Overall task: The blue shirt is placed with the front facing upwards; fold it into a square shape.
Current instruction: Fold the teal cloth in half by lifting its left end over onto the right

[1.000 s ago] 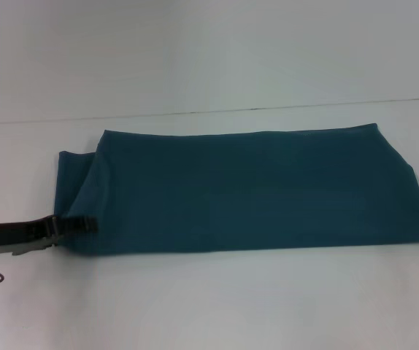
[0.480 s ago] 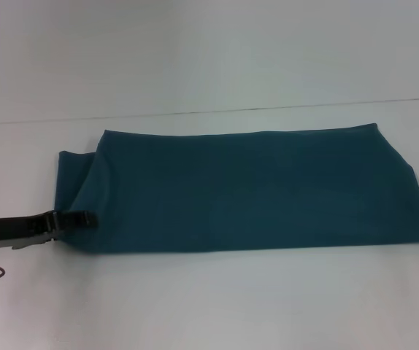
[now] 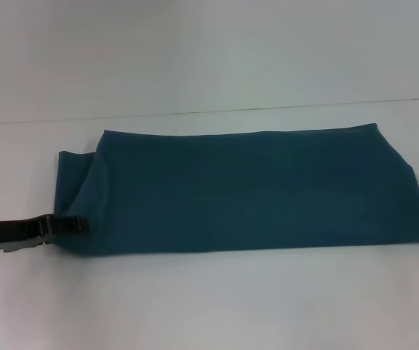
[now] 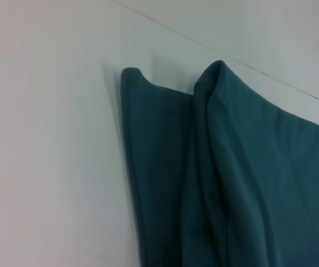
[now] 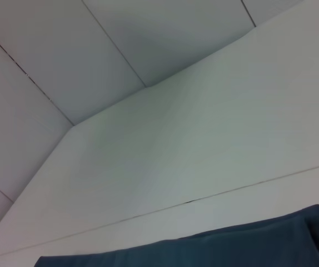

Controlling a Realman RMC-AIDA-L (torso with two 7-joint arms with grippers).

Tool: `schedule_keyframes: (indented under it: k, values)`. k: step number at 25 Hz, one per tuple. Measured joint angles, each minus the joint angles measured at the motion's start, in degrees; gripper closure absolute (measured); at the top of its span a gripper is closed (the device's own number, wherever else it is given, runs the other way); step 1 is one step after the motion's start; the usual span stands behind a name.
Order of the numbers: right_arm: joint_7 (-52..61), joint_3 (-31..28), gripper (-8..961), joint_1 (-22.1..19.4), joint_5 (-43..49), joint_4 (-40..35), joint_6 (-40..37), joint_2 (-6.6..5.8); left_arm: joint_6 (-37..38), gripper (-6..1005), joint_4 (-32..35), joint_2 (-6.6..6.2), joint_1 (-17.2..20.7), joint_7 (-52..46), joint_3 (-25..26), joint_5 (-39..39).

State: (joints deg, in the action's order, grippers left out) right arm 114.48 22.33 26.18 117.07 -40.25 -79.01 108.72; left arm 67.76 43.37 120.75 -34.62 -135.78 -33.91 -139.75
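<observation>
blue shirt (image 3: 246,191): folded into long teal band on worktop (image 3: 209,306) | lettering: none seen | left gripper (image 3: 78,224): at near-left corner, grip undeterminable

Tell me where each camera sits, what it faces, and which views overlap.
Head: high, looking forward and down at the folded blue shirt on the white table; left end effector at its left near corner.
Left wrist: close on the shirt's left folds; no arm shows.
Right wrist: low, facing shirt edge, table, wall; no arm shows.
All three share the shirt.
</observation>
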Motion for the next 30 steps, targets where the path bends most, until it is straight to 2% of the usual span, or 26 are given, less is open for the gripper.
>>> schedule_keyframes:
  k: [9, 20, 25, 30]
  values:
    - [0.18, -0.02, 20, -0.07, 0.0, 0.0, 0.0, 0.03, -0.73, 243, -0.26, 0.03, -1.11, 0.07, -0.65, 0.0]
    - [-0.1, -0.01, 22, -0.25, 0.0, 0.0, 0.0, 0.26, -2.45, 379, -0.02, 0.62, -1.14, 1.96, -0.63, 0.44]
    - [-0.12, -0.01, 22, -0.36, 0.0, 0.0, 0.0, 0.28, -2.46, 625, 0.12, 0.62, -1.38, 1.78, -0.73, 0.23]
    - [-0.14, -0.01, 21, -0.36, 0.0, 0.06, 0.0, 0.35, -2.43, 727, 0.14, 0.53, -1.48, 1.82, -0.81, 0.18]
